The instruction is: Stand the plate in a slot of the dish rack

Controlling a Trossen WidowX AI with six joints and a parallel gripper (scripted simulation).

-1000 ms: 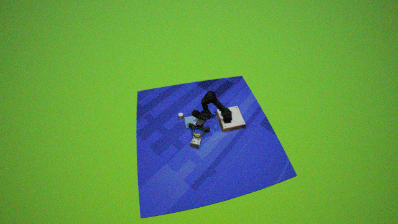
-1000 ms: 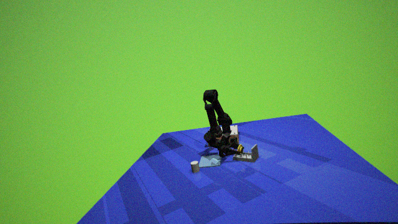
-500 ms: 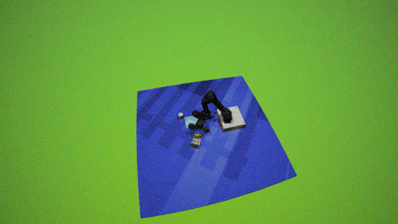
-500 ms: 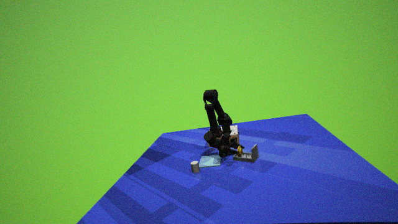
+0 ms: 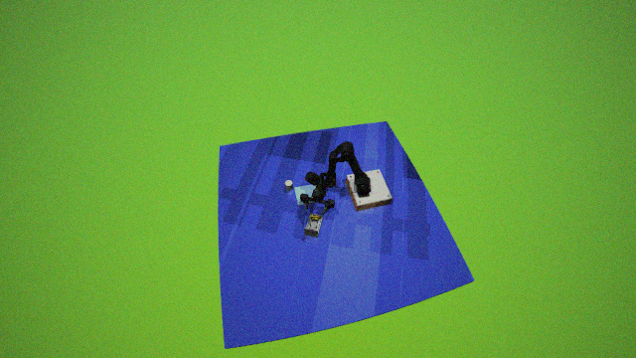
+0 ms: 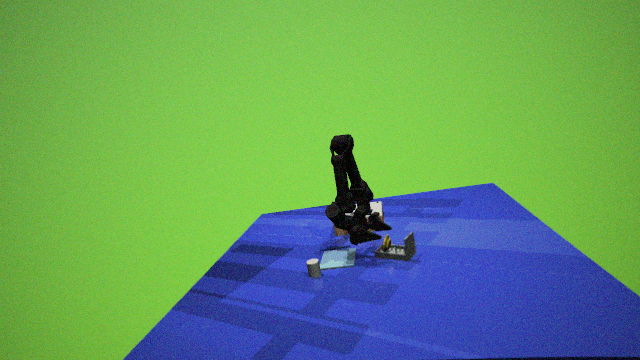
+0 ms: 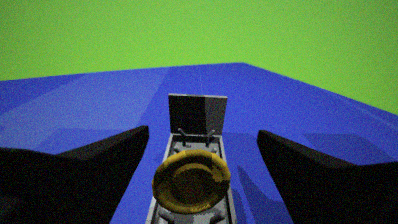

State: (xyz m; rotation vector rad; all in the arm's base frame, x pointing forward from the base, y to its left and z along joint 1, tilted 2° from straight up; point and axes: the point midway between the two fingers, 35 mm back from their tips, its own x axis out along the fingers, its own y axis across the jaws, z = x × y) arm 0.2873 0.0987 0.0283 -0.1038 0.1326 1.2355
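The yellow plate [image 5: 314, 217] [image 6: 386, 242] [image 7: 190, 182] stands on its edge in the grey dish rack [image 5: 312, 232] [image 6: 410, 246] [image 7: 216, 115], toward the end nearer the arm. In the exterior view it looks close to upright with a slight lean. The wrist view shows its round face, with rack pegs in front of and beyond it. Its lower edge and exact seating between the rails are too small to tell. My gripper [image 5: 316, 214] [image 6: 385, 233] [image 7: 203, 133] is open, its fingers spread wide on both sides of the plate with gaps, a little above the rack.
A light blue square mat [image 5: 299, 193] [image 6: 337, 258] lies beside the rack, partly under the arm in the top view. A small whitish cylinder [image 5: 288, 185] [image 6: 313, 268] stands next to it. The rack's tall end panel rises beyond the plate. The arm's base sits on a white-topped block [image 5: 380, 184].
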